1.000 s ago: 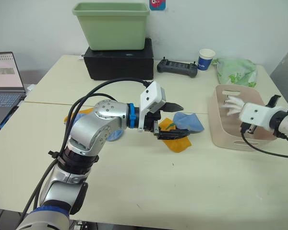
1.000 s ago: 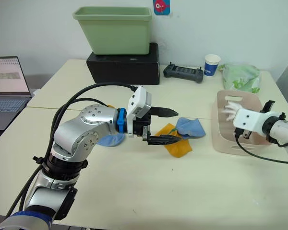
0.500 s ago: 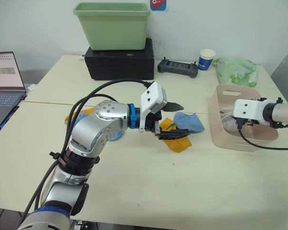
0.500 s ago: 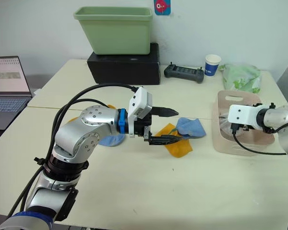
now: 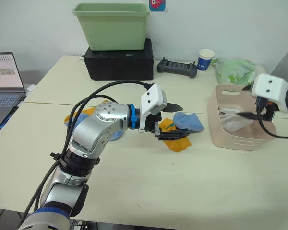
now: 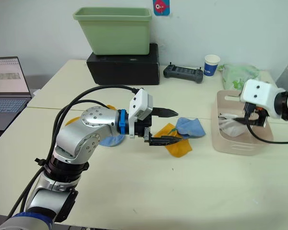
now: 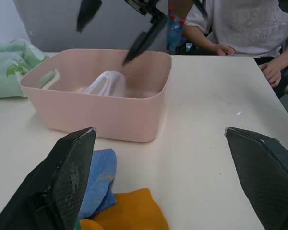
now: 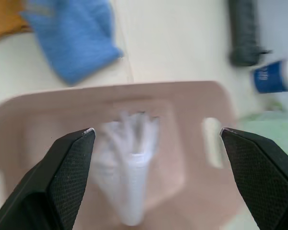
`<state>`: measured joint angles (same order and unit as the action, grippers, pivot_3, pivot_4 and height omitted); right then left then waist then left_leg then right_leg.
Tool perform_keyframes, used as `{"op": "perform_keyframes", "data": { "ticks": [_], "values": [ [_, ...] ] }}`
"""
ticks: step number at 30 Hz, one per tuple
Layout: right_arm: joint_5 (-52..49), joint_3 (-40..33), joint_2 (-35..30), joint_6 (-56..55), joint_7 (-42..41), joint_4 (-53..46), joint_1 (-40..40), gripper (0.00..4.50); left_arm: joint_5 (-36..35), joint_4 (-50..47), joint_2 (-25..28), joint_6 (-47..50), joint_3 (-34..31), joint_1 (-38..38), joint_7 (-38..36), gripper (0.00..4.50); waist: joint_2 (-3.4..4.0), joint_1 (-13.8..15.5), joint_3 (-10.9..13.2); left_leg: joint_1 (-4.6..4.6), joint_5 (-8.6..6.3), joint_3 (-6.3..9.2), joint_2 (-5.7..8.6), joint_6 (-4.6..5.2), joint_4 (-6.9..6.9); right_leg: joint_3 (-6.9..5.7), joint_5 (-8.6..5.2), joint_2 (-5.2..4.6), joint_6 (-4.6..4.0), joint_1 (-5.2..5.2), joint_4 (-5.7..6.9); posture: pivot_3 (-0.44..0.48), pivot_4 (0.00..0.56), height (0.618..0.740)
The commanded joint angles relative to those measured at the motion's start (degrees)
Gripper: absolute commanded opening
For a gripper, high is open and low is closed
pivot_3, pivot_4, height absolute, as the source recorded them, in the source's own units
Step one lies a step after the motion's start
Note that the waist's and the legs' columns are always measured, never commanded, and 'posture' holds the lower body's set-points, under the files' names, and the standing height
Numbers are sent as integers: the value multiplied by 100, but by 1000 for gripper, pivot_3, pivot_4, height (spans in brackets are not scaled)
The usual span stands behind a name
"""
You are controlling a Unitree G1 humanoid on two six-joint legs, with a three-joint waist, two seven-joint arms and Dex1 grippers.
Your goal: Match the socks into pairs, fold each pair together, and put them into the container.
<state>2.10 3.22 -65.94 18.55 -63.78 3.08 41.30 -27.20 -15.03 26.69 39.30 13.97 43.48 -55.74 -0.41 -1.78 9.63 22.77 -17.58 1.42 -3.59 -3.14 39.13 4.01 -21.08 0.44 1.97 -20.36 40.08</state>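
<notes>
One white pair [image 5: 233, 121] down inside the pink container [image 5: 216, 136]; right tool [image 8: 156, 136] spread wide and empty above it. Left tool [image 6: 164, 126] gaping over mustard sock [image 6: 176, 145] beside blue sock [image 6: 191, 127] on counter [image 5: 182, 187]. Risk: pinching both colours together, spoiling the match.

Bright, even indoor light, soft shadows, motion-blurred right wrist view

No legible text or labels.
</notes>
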Motion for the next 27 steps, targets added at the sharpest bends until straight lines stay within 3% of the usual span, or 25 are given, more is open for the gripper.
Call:
{"op": "perform_keyframes", "data": {
  "ticks": [1, 6, 10, 16, 27],
  "values": [
    [874, 297, 231, -697, 953, 730, 296, 4482, -7, -90, -59, -109, 3, 27, -17, 4500, 0, 2, 0, -1, 0, -1, 0, 0, 0, 1, 0, -1, 0, 0, -1, 0, 150, 720],
    [1752, 840, 697, -1461, 1754, 1700, 552, 4482, -5, -93, -66, -127, 13, 6, -35, 4500, 0, -3, 0, 2, 1, -8, -1, 1, -3, 3, 0, -1, 0, -9, 3, 0, 150, 720],
    [1672, 924, 823, -1376, 1277, 1809, 537, 4482, -9, -135, -82, -113, 26, -14, -21, 4500, 1, 1, 0, 7, 2, -9, -1, 1, -2, 3, 0, -1, 0, -17, 10, 0, 150, 720],
    [883, 707, 571, -564, -220, 1027, 282, 4482, -13, -177, -69, -93, 5, -45, 12, 4500, 1, 8, 0, 7, 2, -4, -2, 1, 1, 0, 0, -1, 0, -14, 12, 0, 150, 720],
    [867, 486, 458, -149, -149, 670, 108, 4482, 44, -188, 18, -142, -23, -98, -16, 4500, 1, -2, 0, 6, 2, -4, -1, 2, 8, 1, 0, -1, 0, -13, 20, 0, 150, 720]
  ]
}}
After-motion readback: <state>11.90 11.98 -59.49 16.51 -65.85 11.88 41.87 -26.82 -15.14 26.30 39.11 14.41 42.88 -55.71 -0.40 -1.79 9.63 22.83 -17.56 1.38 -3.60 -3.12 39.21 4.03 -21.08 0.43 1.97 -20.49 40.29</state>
